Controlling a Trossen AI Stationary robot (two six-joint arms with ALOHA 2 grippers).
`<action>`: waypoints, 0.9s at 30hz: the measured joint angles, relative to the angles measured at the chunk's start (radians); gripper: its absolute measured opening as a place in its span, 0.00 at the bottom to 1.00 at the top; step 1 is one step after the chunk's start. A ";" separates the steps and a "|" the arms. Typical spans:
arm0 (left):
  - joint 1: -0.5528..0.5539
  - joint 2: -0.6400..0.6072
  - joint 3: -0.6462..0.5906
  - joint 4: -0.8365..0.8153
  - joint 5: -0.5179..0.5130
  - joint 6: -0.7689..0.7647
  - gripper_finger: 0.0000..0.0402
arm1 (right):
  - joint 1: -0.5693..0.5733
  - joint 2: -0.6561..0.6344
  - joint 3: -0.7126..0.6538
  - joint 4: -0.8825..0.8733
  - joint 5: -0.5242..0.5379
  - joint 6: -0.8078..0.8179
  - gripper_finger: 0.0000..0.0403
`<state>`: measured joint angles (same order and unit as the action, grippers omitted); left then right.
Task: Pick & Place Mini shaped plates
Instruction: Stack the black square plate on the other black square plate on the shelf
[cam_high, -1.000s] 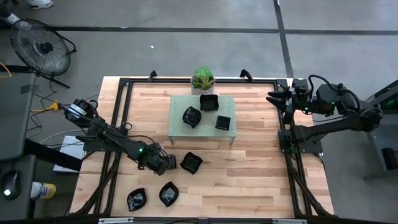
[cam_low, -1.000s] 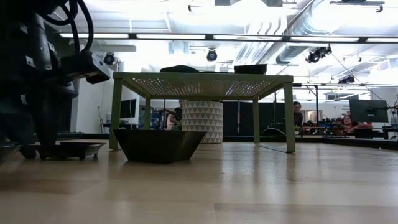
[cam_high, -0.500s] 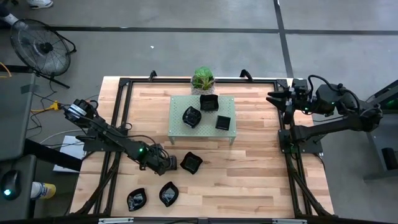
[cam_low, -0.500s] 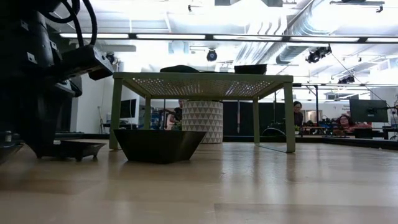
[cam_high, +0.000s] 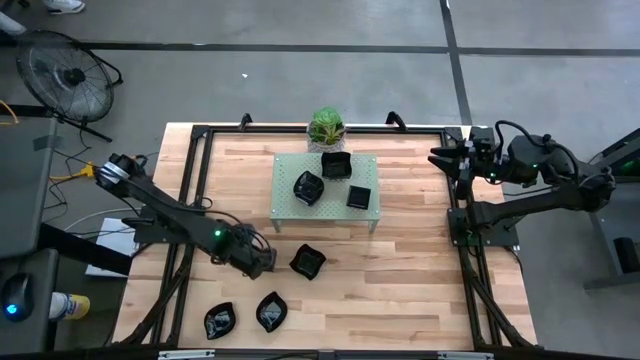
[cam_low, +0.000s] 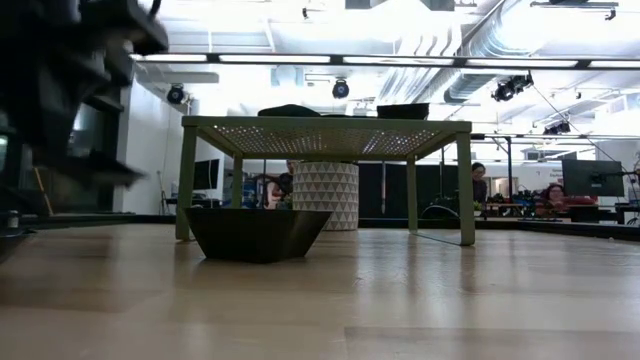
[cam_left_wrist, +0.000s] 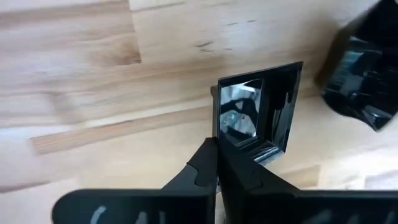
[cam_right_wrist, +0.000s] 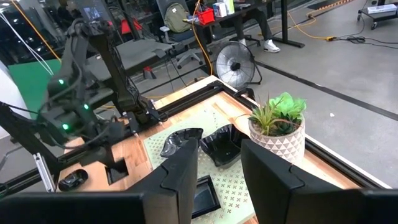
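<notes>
My left gripper (cam_high: 262, 263) hangs over the table's near left part, shut on a small square black plate (cam_left_wrist: 258, 118), which shows blurred in the low view (cam_low: 92, 172). Another black plate (cam_high: 307, 262) rests on its base on the wood just right of that gripper. Two more plates (cam_high: 220, 321) (cam_high: 271, 311) lie by the near edge. Three plates (cam_high: 309, 186) (cam_high: 336, 165) (cam_high: 359, 196) sit on the pale green rack (cam_high: 290, 212). My right gripper (cam_right_wrist: 219, 168) waits open, high at the far right. My left gripper pinches one side wall (cam_left_wrist: 219, 134) of the square plate between its two shut fingers (cam_left_wrist: 205, 163). The fingers come from above, pointing steeply down. The plate hangs tilted below them, its glossy inside showing, lifted clear of the wood.
A small potted plant (cam_high: 326, 127) stands behind the rack at the far edge. Black frame rails (cam_high: 190, 200) run along the table's left and right sides. Bare wood lies between the rack and the near edge, right of the loose plates.
My left gripper has risen from the table, most of it in the last half second, and rolled slightly. The square plate, which lay flat on the wood left of the deeper plate, has come up with it and hangs clear.
</notes>
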<state>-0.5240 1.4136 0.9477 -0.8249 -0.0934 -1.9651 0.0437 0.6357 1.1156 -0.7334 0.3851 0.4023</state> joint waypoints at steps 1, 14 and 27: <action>0.000 0.000 0.027 -0.038 -0.001 0.005 0.00 | 0.000 0.000 0.000 0.000 0.000 0.000 0.29; 0.000 0.001 0.363 -0.452 -0.272 0.025 0.00 | 0.000 0.021 0.000 0.002 0.001 0.000 0.29; 0.000 0.001 0.506 -0.562 -0.717 0.120 0.00 | 0.000 0.124 0.000 0.161 -0.013 -0.072 0.29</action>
<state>-0.5240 1.4147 1.4536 -1.3864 -0.8108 -1.8450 0.0437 0.7596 1.1156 -0.5724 0.3717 0.3302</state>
